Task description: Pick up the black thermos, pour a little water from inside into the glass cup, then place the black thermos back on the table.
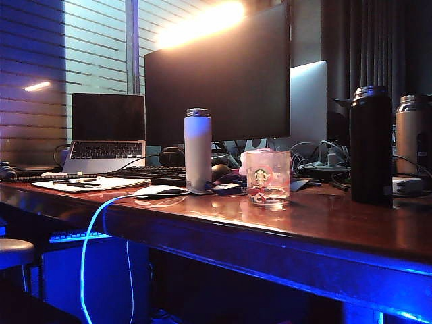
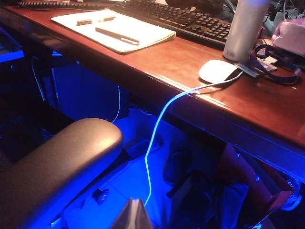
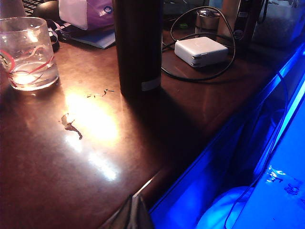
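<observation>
Right pincer [image 3: 135, 210] tip barely shows, shut; left pincer [image 2: 132, 213] shut too

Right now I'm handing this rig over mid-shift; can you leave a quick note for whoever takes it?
Left gripper: back off the table, only its tip shows, looks shut, empty.
Right gripper: shut, empty, near the front edge.
Black thermos stands upright on the right; glass cup stands left of it, apart.
Done: nothing visibly.
Left: pick up thermos, pour a little, set it back.
</observation>
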Available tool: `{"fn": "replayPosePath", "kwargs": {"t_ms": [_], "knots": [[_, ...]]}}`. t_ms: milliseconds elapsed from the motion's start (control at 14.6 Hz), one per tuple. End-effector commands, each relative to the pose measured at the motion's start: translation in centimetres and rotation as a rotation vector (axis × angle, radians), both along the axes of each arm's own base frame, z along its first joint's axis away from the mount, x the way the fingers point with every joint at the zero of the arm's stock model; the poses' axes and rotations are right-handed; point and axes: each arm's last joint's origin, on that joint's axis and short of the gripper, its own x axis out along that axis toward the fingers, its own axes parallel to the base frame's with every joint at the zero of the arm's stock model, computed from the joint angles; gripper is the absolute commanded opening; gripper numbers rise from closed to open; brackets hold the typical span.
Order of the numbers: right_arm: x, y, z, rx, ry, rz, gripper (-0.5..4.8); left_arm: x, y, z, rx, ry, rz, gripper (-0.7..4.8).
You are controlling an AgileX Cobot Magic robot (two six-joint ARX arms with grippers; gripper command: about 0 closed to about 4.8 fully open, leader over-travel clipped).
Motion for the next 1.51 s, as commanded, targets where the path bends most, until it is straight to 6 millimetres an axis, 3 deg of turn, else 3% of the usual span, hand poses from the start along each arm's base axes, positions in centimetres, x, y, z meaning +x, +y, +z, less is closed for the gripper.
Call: {"fn": "replayPosePath", "kwargs": {"t_ms": [69, 343, 480, 685, 891, 1096, 1233, 1439, 1507], "knots": [[0.0, 0.0, -0.1, 0.001, 0.0, 0.001, -0.04, 0.0, 0.0, -0.2, 0.002, 0.018, -0.007, -0.02], [0.0, 0.0, -0.1, 0.001, -0.002, -0.007, -0.04, 0.0, 0.0, -0.1, -0.013, 0.006, -0.005, -0.02], [0.1, -0.1, 0.6, 0.026, -0.063, -0.027, -0.05, -0.1, -0.1, 1.7, -0.074, -0.095, -0.018, -0.02], [-0.2, -0.1, 3.3, 0.087, -0.242, -0.052, -0.05, -1.7, 0.1, 8.0, -0.086, -0.318, 0.02, -0.01], [-1.1, -0.3, 6.9, 0.098, -0.334, -0.08, -0.05, -2.0, 0.2, 14.4, -0.057, -0.375, 0.029, -0.01], [-0.6, -0.3, 10.3, 0.085, -0.303, -0.087, -0.05, 1.5, -0.5, 21.3, 0.002, -0.261, -0.161, -0.01], [0.9, -0.2, 12.1, 0.008, -0.246, -0.086, -0.05, 4.4, -1.2, 24.4, 0.061, -0.115, -0.374, -0.02], [4.1, 0.0, 13.3, -0.055, -0.128, -0.081, -0.05, 8.4, -1.9, 26.3, 0.055, 0.08, -0.592, -0.02], [6.1, 0.2, 12.9, -0.062, -0.062, -0.078, -0.05, 9.7, -2.6, 26.4, 0.087, 0.16, -0.643, -0.02]]}}
